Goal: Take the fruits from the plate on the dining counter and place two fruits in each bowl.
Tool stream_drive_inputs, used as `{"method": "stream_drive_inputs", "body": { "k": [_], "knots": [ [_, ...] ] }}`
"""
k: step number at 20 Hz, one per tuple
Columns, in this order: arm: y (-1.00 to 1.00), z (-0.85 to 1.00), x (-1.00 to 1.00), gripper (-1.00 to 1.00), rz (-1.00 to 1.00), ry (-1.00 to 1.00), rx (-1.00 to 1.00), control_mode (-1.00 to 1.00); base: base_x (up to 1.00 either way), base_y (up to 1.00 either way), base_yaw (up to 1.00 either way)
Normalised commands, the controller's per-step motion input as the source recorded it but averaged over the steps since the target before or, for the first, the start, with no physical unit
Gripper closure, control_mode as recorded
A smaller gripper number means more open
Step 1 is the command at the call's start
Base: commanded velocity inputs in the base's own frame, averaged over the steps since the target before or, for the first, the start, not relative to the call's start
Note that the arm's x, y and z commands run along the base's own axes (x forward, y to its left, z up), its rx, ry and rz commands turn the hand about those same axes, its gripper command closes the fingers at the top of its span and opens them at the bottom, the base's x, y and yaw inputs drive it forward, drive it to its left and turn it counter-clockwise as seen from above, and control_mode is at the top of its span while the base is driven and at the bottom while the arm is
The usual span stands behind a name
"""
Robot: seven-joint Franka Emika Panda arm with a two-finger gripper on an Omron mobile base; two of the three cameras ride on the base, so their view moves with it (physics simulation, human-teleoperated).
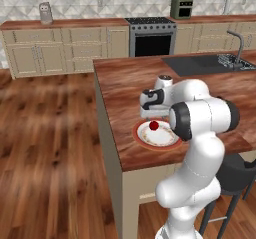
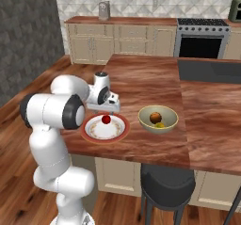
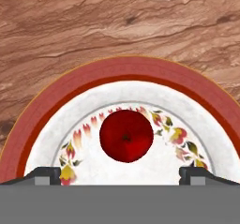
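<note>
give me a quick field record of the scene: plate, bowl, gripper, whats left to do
plate: on the dining counter, holds one red fruit
olive bowl: right of the plate, holds an orange-brown fruit and a yellow-green one
gripper: open, above the red fruit, not touching it
left to do: red fruit not yet in a bowl

Arm [image 1: 197, 148]: glossy white, rounded thick segments, smooth shell. Joints: dark grey-black rings between white segments. Wrist: white casing with black panel on side. Hand [image 2: 108, 108]: grey block under wrist, two small dark finger tips [image 3: 43, 174] with lighter grey pads.
</note>
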Motion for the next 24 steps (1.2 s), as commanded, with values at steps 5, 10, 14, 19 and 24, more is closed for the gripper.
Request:
{"method": "stream_drive_inputs", "body": {
  "k": [5,10,14,19,24],
  "knots": [
    [0.00,-0.18,0.11,-1.00,0.00,0.06,0.00,-1.00,0.00,0.00,0.00],
    [0.00,-0.30,-0.06,-1.00,0.00,0.06,0.00,-1.00,0.00,0.00,0.00],
    [0.00,-0.26,0.00,-1.00,0.00,0.02,0.00,-1.00,0.00,0.00,0.00],
    [0.00,-0.17,0.00,-1.00,0.00,0.00,0.00,-1.00,0.00,0.00,0.00],
    [0.00,-0.15,0.00,-1.00,0.00,0.00,0.00,-1.00,0.00,0.00,0.00]
  ]
}}
